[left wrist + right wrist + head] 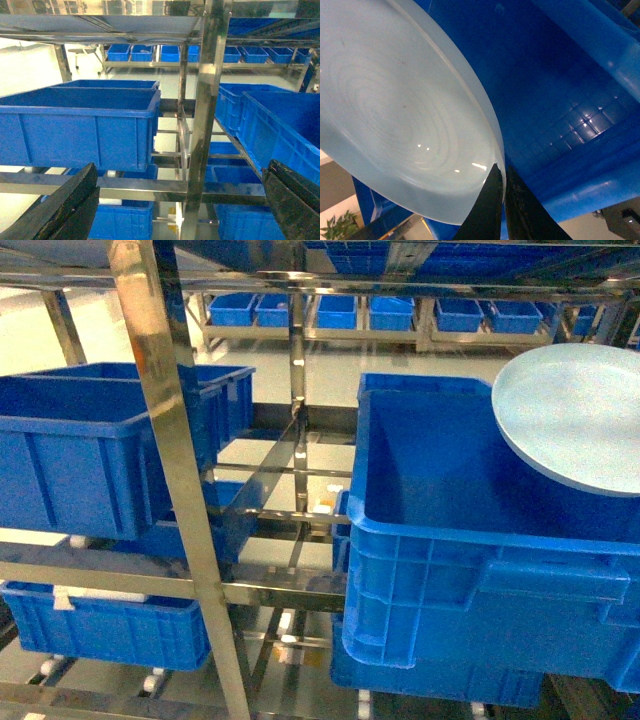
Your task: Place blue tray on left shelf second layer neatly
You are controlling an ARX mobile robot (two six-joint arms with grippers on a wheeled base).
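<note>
Blue tray [575, 418] held tilted above large dark-blue crate [470, 560] on right of head view, its underside facing right wrist camera. Right gripper [501, 192] pinched on tray rim, dark fingers [490, 205] either side of edge. Left gripper [180, 200] spread wide, nothing between fingers, facing left shelf [175, 455]. Steel upright close ahead; second crate [95, 455] sits on shelf tier at left. More crates on far rack, blurred, perhaps a row of eight or so.
</note>
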